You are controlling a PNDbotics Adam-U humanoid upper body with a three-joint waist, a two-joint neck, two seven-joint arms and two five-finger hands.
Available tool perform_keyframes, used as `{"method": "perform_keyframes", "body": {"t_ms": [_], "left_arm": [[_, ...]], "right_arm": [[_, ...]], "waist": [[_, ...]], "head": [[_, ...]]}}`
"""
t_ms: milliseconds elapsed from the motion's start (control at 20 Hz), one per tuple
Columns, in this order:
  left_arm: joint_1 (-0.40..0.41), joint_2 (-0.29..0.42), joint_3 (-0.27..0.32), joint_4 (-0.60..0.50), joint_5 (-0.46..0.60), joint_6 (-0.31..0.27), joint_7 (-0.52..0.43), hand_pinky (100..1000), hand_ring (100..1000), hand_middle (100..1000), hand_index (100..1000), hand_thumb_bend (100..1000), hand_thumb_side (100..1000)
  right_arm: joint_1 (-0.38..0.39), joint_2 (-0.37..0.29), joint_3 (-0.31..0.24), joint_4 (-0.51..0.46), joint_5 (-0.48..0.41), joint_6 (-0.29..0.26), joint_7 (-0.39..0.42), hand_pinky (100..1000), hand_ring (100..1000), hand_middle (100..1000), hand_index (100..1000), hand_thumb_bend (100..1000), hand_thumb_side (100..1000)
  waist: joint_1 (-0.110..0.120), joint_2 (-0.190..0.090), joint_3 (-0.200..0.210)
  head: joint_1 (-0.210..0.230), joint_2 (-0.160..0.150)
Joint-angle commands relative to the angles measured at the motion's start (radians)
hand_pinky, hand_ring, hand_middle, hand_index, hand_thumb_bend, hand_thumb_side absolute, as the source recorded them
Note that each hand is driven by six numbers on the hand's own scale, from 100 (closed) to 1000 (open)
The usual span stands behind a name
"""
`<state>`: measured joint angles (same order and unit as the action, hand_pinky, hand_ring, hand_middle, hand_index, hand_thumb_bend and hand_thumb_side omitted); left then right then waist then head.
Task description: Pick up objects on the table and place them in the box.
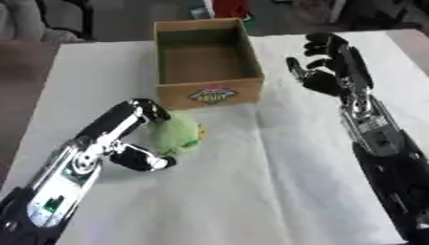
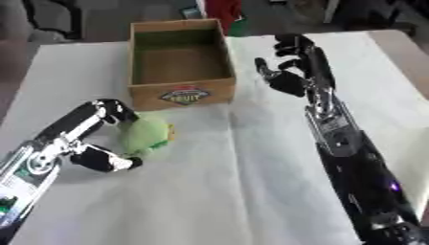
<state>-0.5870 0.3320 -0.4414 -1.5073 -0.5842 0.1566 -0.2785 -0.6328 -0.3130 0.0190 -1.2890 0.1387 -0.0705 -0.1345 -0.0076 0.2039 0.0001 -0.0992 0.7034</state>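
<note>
White cloth covers the table (image 1: pixel 276 191), which fills nearly all I see; one cardboard box (image 1: pixel 207 60) stands at twelve o'clock and looks empty. My right hand (image 1: pixel 328 64) hangs at two o'clock beside the box, fingers loosely curled, holding nothing. My left hand (image 1: pixel 142 139) comes in from eight o'clock, fingers and thumb curled round the one green soft toy (image 1: pixel 177 134), which sits on the cloth just short of the box front. I count one object, none boxed yet, so I judge lifting and dropping it in remain
</note>
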Motion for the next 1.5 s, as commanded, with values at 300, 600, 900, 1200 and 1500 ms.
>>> {"method": "perform_keyframes", "body": {"t_ms": [300,600,900,1200,1500], "left_arm": [[-0.019,-0.026,0.001,0.057,-0.049,-0.001,0.059,727,714,670,742,647,103],[-0.018,-0.04,0.015,0.088,-0.057,0.026,0.163,621,570,522,621,468,100],[-0.018,-0.044,0.033,0.085,-0.031,0.065,0.4,474,385,319,379,216,100],[-0.022,-0.025,0.048,0.019,0.032,0.058,0.599,442,346,270,326,131,100],[-0.052,0.047,0.066,-0.119,0.076,0.064,0.615,443,345,271,330,127,100]], "right_arm": [[-0.013,-0.012,-0.002,-0.009,-0.003,-0.003,0.003,578,709,635,764,371,100],[-0.011,-0.012,-0.004,-0.008,-0.005,-0.004,0.003,578,710,634,764,364,100],[-0.009,-0.012,-0.005,-0.008,-0.007,-0.004,0.001,578,710,634,764,361,100],[-0.005,-0.011,-0.008,-0.009,-0.007,-0.005,-0.001,577,710,633,764,369,100],[-0.001,-0.011,-0.01,-0.01,-0.007,-0.005,-0.002,577,710,632,764,374,100]], "waist": [[-0.001,-0.013,-0.002],[-0.001,-0.014,-0.003],[-0.001,-0.014,-0.004],[0.001,-0.015,-0.005],[0.005,-0.019,-0.007]], "head": [[0.0,0.007],[-0.002,0.006],[-0.005,0.007],[-0.009,0.008],[-0.015,0.01]]}}
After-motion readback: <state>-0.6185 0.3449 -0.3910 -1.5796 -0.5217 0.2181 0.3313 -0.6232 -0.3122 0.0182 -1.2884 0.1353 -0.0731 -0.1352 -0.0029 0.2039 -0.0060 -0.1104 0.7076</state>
